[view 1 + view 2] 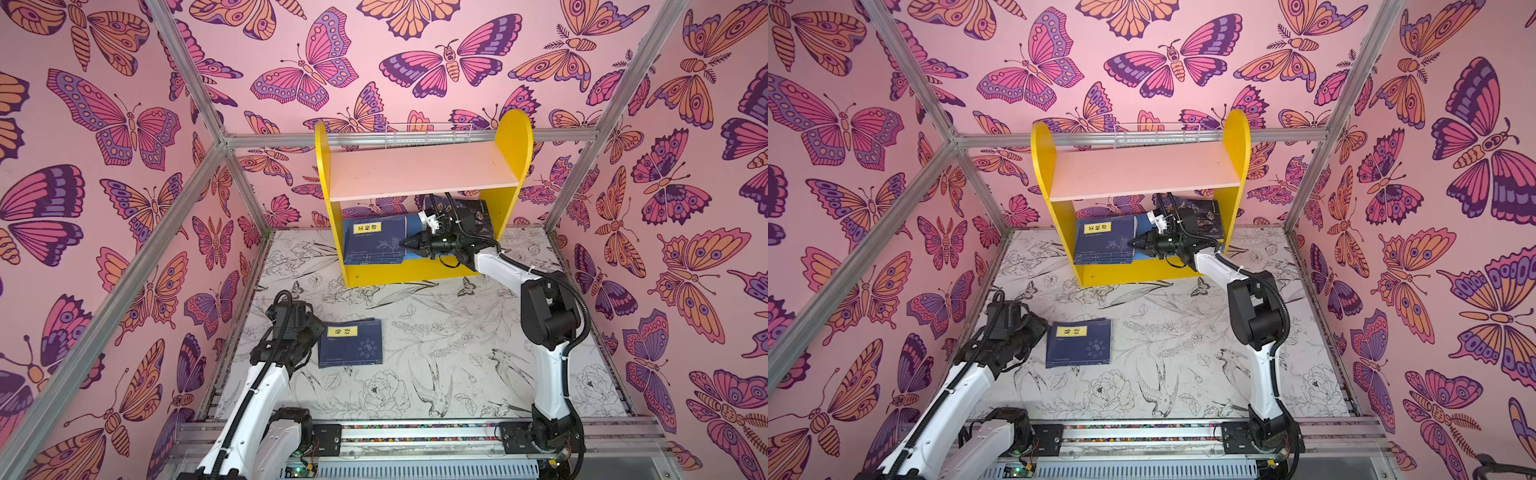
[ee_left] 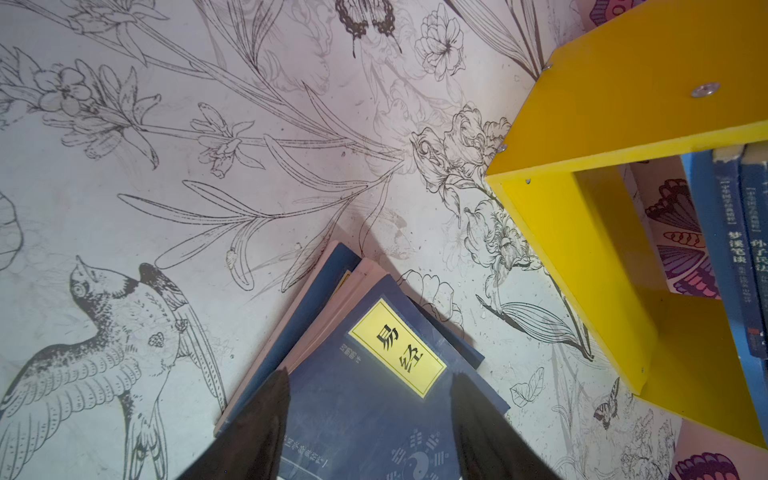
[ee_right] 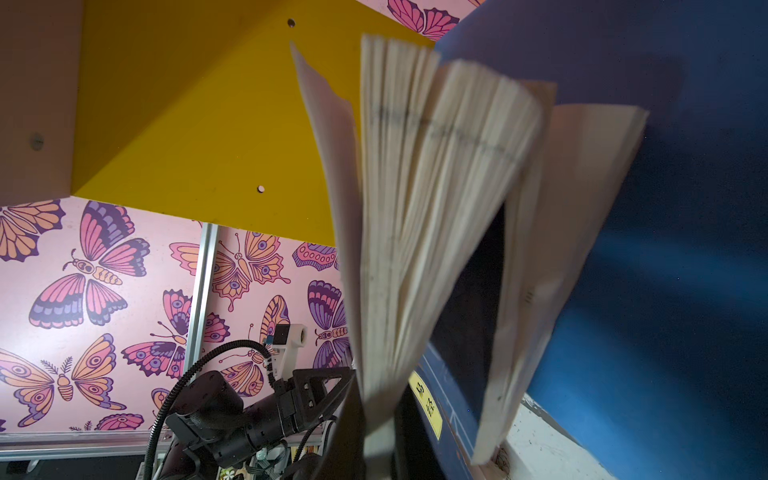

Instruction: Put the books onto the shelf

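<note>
- Yellow round-topped panels are seen in both top views on the shelf, which is stood at the middle of the table's far edge.
- On its yellow lower board, navy leaning books are propped at the left end and dark books at the right end; the right gripper is reached in between, its tip touching the navy ones.
- A flat stack of navy books is laid towards the table's left edge, with the left gripper at its left side.
- From the left wrist, dark fingers are shown spread apart above the stack's top cover, whose yellow label is seen just ahead of them.
- From the right wrist, the fingers are shown pressed together on fanned pages, blurred, beside the shelf's yellow panel.
</note>
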Tool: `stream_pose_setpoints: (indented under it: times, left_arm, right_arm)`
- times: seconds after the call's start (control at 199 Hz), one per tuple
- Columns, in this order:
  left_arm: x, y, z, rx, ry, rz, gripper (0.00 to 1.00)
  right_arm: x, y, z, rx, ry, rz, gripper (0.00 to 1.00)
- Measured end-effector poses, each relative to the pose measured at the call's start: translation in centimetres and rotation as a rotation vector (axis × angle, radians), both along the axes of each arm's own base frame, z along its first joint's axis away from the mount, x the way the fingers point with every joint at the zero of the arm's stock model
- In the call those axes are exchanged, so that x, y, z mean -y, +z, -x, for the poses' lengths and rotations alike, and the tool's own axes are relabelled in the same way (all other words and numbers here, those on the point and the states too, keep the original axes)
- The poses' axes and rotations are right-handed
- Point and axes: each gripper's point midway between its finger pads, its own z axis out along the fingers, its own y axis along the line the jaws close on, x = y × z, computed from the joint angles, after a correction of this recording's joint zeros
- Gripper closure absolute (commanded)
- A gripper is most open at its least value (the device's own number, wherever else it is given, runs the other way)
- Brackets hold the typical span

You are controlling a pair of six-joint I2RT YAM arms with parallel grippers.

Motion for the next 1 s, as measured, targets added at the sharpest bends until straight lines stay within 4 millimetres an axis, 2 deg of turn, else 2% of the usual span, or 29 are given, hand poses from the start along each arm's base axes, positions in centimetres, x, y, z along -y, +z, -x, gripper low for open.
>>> stream_pose_setpoints:
  times: [0.356,0.537,0.803,1.004]
  left_arm:
    - [0.0,-0.3,0.0,-0.014,-0.005,-0.004,0.36]
    - [0.0,-0.3,0.1,-0.015,-0.005,-0.005,0.36]
    - [0.0,-0.6,0.1,-0.026,-0.005,-0.005,0.36]
    - [0.0,-0.9,0.1,-0.041,-0.007,-0.004,0.35]
  right_arm:
    - [-1.3,-1.0,0.0,-0.033,0.027,0.008,1.0]
    - [-1.3,-1.4,-0.2,-0.027,0.005,0.064,0.8]
    - [-0.9,-1.5,-1.2,0.043,-0.087,0.264,0.54]
    - [0.5,-1.8,-2.1,0.099,-0.152,0.392,0.46]
